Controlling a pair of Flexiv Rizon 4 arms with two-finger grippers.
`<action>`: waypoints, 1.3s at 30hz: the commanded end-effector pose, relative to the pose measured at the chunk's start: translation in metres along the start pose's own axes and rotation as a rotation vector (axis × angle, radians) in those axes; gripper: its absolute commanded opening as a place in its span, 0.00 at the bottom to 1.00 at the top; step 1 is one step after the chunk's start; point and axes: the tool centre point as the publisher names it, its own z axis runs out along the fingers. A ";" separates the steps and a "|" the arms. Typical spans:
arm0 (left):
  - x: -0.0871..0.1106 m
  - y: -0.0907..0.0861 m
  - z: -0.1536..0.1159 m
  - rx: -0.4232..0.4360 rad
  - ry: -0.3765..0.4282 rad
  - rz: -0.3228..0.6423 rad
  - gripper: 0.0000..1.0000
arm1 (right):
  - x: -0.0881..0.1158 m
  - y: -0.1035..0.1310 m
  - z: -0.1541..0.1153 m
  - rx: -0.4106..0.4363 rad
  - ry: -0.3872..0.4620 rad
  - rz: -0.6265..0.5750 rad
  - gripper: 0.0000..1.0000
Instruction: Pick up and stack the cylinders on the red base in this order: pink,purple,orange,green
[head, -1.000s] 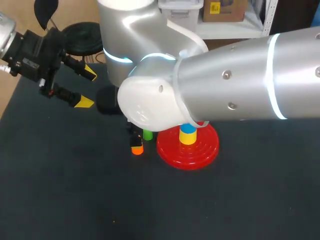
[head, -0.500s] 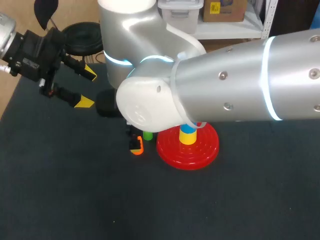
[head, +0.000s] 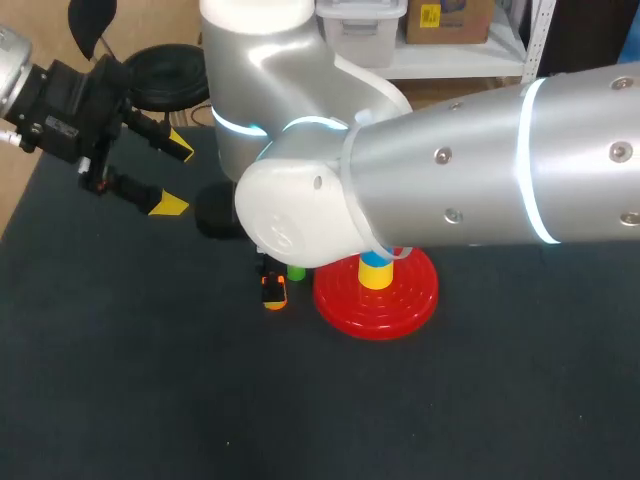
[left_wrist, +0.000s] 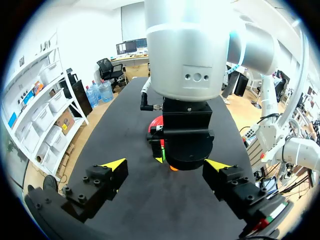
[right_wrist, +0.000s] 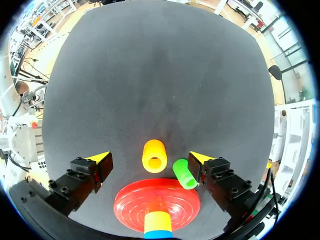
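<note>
1. A dark tabletop (head: 120, 380) carries everything.
2. The thick silver right arm (head: 480, 160) comes in from the right and reaches past the middle, hanging over the left side of the base.
3. The left arm (head: 60, 100) sits at the far left corner. The left end effector (head: 174, 178) is spread wide and empty, well apart from the cylinders.
4. The right end effector (right_wrist: 149, 157) points down, fingers wide apart, gripping nothing.
5. The round, ridged red base (head: 400, 300) sits near the middle. It holds a yellow cylinder (right_wrist: 158, 218) with a blue cylinder (right_wrist: 157, 233) on top.
6. The orange cylinder (right_wrist: 154, 156) stands upright between the right fingers, touching neither.
7. The green cylinder (right_wrist: 184, 173) stands upright just beside the orange one, close to one finger.
</note>
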 end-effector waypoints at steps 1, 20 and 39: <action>0.000 -0.001 0.000 -0.003 0.000 0.000 1.00 | 0.001 -0.001 0.003 0.000 -0.001 0.000 1.00; 0.000 -0.001 0.000 -0.003 0.000 0.000 1.00 | 0.002 0.001 0.021 -0.007 -0.007 0.003 1.00; 0.000 -0.001 0.000 -0.003 0.000 0.000 1.00 | 0.002 0.000 0.024 -0.003 -0.009 0.010 1.00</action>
